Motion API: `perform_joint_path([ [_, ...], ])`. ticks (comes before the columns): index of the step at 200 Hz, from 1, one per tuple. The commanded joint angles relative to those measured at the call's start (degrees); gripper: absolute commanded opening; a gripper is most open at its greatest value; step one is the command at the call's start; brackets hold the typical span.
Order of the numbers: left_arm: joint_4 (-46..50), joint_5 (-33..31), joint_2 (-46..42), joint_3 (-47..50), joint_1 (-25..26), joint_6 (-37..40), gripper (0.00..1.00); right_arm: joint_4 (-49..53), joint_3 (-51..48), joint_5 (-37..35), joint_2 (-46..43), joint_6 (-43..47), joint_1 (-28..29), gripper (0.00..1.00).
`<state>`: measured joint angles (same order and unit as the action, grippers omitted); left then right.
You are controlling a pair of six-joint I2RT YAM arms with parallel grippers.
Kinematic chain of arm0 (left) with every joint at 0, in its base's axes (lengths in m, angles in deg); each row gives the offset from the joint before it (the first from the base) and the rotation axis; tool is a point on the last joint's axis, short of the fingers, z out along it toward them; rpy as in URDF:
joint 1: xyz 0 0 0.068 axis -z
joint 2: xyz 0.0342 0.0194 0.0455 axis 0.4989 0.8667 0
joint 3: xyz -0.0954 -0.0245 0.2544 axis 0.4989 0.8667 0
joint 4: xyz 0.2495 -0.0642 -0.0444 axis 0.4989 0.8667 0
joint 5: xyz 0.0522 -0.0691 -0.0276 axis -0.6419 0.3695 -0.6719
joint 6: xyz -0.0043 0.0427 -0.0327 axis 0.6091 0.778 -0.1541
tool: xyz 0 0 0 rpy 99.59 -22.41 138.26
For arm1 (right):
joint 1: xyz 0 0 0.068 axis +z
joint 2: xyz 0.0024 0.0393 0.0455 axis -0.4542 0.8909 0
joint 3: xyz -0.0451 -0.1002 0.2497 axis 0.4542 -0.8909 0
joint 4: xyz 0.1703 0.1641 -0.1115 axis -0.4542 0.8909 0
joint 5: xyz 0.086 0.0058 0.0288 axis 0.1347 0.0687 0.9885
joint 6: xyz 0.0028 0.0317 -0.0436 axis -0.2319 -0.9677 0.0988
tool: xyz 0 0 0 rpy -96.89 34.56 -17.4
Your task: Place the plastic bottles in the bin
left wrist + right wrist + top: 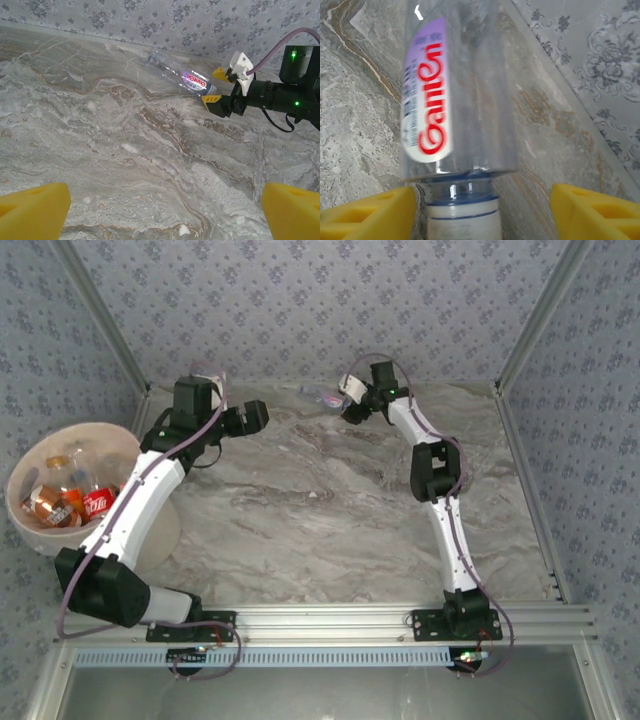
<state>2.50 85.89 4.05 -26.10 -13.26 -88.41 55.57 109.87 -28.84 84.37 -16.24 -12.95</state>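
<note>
straddling the neck of the plastic bottle [455, 90] at 12 o'clock on the table [300, 530], right gripper [482, 210] spread, not touching it. left gripper [160, 205] spread, empty. bottle likely light, thin-walled, slick; stiff neck is best hold. bin [163, 532] at 9 o'clock.

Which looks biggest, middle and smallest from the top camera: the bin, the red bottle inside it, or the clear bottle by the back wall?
1. Bin, by far the largest.
2 and 3. Red bottle and clear bottle look about alike. Both are partly hidden, so I won't rank them.
</note>
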Motion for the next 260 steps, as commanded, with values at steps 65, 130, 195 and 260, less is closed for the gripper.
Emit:
perform_joint_path([
  [65,-1.7,-1.5,3.1,-1.9,0.3,2.4,0.98,-0.1,1.4,-0.6,0.6,5.0,0.7,0.47],
  [130,-2.4,-0.1,2.2,-0.2,0.3,1.0,0.98,-9.7,-16.8,-1.3,-11.4,3.5,1.0,0.35],
  [195,-3.1,1.9,3.3,0.6,0.3,-1.6,0.98,-24.3,-43.2,-1.2,-27.7,-0.5,1.7,0.32],
  [260,-13.8,12.3,4.9,5.9,1.2,-11.7,0.98,-34.5,-65.5,-4.1,-44.5,-15.1,5.1,0.31],
])
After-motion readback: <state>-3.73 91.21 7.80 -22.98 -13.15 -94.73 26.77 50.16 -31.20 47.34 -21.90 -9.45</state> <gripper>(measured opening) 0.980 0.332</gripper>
